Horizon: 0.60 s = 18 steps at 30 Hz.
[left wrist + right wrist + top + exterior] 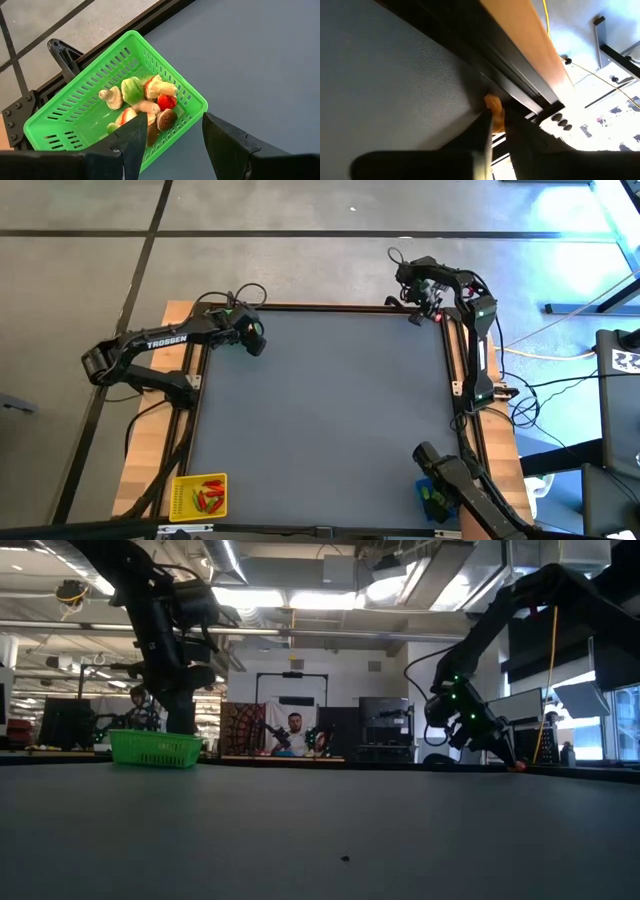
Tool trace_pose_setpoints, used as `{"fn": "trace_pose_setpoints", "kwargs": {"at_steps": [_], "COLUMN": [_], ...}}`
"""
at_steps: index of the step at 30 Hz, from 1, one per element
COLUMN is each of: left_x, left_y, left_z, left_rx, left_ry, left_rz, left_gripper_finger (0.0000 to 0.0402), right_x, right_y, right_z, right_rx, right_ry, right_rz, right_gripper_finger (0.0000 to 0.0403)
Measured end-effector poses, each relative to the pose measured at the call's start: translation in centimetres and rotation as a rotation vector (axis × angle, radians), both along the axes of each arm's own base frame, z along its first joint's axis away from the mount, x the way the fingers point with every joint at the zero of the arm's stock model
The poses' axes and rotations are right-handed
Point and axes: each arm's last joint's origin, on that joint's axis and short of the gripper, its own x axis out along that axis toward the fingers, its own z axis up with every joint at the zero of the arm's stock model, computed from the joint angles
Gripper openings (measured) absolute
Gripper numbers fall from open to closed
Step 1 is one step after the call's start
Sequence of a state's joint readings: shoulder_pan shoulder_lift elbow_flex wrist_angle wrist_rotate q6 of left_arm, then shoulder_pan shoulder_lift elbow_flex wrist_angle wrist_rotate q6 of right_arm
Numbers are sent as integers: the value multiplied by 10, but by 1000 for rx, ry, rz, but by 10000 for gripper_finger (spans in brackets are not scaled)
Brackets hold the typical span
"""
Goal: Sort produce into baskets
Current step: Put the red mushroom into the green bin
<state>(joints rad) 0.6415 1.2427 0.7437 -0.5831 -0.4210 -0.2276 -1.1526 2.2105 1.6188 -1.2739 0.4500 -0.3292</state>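
Orange piece (493, 106) pinched by R pincer (496, 131) at table edge | L pincer (170, 142) agape over green basket (70, 120)

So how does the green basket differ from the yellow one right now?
The green basket holds pale mushroom-like pieces plus a green and a red piece; the yellow basket holds red and green pieces. The green basket lies under the left gripper, whose fingers stand open above it; the yellow basket sits alone at a table corner, with no gripper near. Both are plastic mesh baskets.
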Motion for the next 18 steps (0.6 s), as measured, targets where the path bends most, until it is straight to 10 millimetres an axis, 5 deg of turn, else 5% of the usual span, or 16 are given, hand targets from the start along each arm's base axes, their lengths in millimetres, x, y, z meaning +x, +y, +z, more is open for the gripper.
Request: {"fn": "trace_pose_setpoints", "kwargs": {"at_steps": [5, 18], "left_x": [0, 0], "left_y": [0, 0], "left_z": [0, 0], "left_rx": [0, 1], "left_ry": [1, 11], "left_rz": [-1, -13], "left_gripper_finger": [186, 186], "right_x": [0, 2], "right_y": [0, 3], "right_z": [0, 9], "right_rx": [0, 53], "right_ry": [0, -68], "right_rz": [2, -26], "right_gripper_finger": [9, 2]}}
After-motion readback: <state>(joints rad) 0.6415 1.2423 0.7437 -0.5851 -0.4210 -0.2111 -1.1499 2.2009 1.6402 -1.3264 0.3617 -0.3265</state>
